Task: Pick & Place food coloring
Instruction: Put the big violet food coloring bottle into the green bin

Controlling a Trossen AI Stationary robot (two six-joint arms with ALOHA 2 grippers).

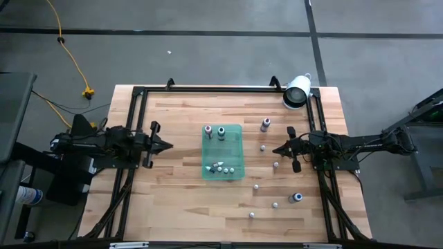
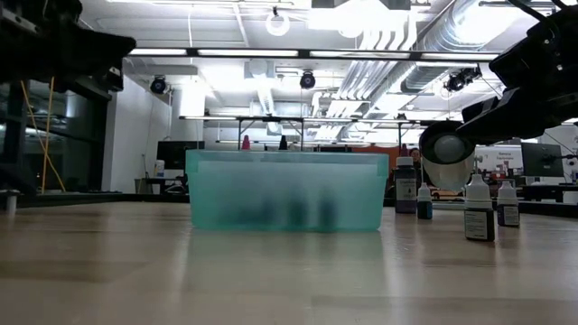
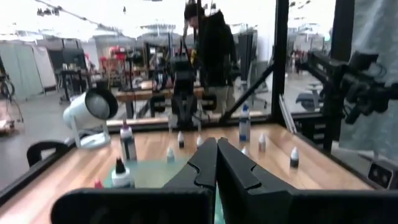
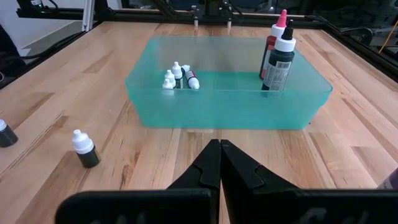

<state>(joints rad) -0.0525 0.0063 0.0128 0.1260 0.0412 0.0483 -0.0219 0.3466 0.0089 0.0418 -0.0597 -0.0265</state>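
Observation:
The food coloring is a set of tiny bottles. Two taller ones (image 4: 278, 62) stand at one end of the translucent green tray (image 1: 238, 149), and several small ones (image 4: 177, 76) lie at its other end. More bottles (image 1: 276, 165) stand scattered on the wood to the right of the tray, one of them (image 4: 84, 149) close to my right gripper. My left gripper (image 1: 169, 145) hovers shut to the left of the tray, pointing at it. My right gripper (image 1: 275, 149) hovers shut to the right of the tray, among the loose bottles, touching none.
A large white cylinder (image 1: 296, 91) lies at the far right corner. A black frame (image 1: 138, 97) runs around the table's edges. A person (image 3: 214, 43) stands beyond the table's right side. Bare wood lies to the left of the tray and along the near edge.

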